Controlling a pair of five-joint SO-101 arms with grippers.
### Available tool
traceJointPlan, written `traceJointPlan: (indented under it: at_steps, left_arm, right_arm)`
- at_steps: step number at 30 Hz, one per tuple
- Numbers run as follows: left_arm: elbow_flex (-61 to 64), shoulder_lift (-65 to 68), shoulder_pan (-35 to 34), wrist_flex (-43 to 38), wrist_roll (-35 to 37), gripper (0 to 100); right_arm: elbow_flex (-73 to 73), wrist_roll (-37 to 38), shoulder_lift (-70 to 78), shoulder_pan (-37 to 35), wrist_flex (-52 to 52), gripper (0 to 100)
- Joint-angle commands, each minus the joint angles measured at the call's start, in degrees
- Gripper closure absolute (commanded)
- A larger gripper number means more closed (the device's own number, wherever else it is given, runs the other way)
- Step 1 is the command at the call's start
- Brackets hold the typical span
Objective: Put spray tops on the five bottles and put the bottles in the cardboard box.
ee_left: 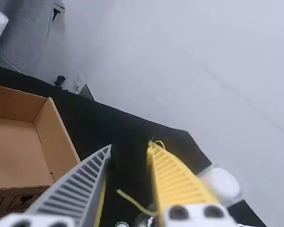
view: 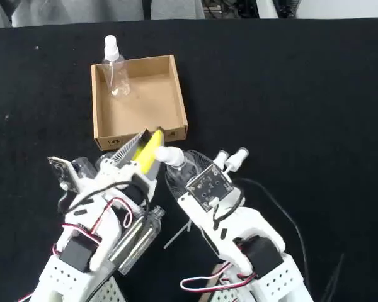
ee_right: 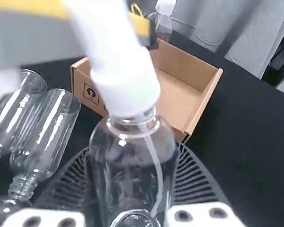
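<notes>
Right wrist view: gripped bottle [ee_right: 128, 182] w/ right claw [ee_right: 135, 153], neck & spray top [ee_right: 118, 66] aimed at box [ee_right: 180, 94]; had left claw [ee_left: 130, 147] slightly open beside top.

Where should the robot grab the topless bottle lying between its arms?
Probably the bottle is best gripped around its middle from above, squeezing across its width. It lies on its side, open neck toward the cardboard box, so its round sides are exposed.

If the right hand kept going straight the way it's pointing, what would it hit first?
Most likely the yellow finger of the left hand, right ahead of the spray top on the held bottle; the cardboard box lies just beyond.
</notes>
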Motion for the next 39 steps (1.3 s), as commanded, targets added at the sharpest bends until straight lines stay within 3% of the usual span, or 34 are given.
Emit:
traceJointPlan:
  at_steps: [1,12,22,30,39]
  left_arm:
    - [-0.7,-0.3,2.9,-1.2,-4.5,90]
    - [-0.9,-0.4,7.3,3.3,-10.3,90]
    - [-2.4,-0.6,8.8,6.2,-10.0,90]
    - [-5.6,-0.6,0.4,6.4,-5.8,90]
    - [-6.8,-0.6,-4.5,5.9,-6.1,90]
  right_arm:
    - [0.5,-0.4,-1.5,-0.4,-1.3,95.3]
    - [0.9,-0.4,-1.5,2.2,-1.2,95.3]
    - [0.9,-0.4,-1.5,3.5,-1.2,95.3]
    - [1.5,-0.4,-1.5,3.6,-0.5,95.3]
    - [1.7,-0.5,-1.5,3.6,-0.5,95.3]
